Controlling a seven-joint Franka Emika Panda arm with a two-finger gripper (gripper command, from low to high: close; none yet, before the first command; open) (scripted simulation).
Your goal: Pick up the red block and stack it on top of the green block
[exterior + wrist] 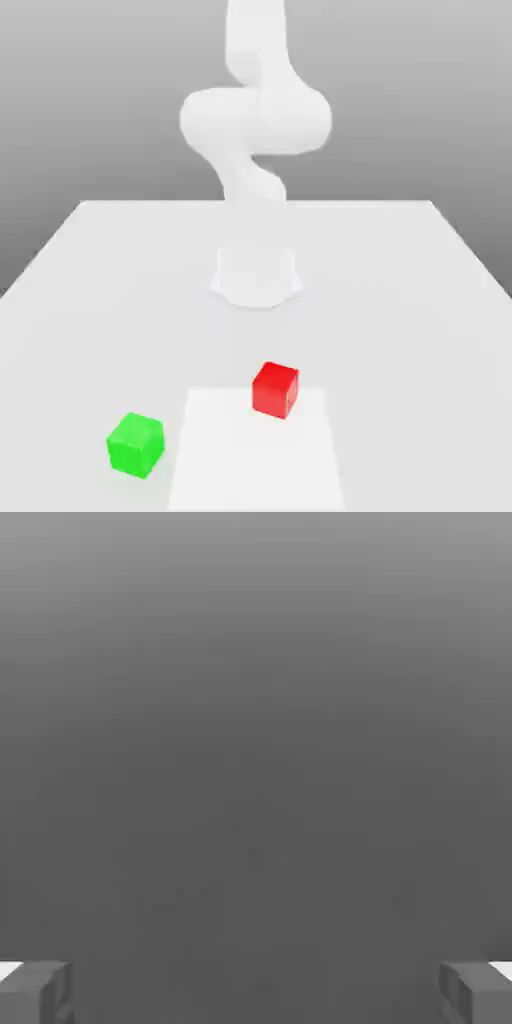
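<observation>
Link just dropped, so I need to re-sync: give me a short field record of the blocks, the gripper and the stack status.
red block: on the table, upright
green block: on the table, nearer the exterior view's left than the red one
blocks: apart, not touching
gripper: fingers spread wide, nothing between them
stack: not yet done

The white arm [255, 130] rises from its base and bends upward, its fingers [40, 992] spread wide apart.

I see open table [90, 300] all round the red block [275, 389]. The green block [135, 444] sits well apart, blocking nothing
</observation>
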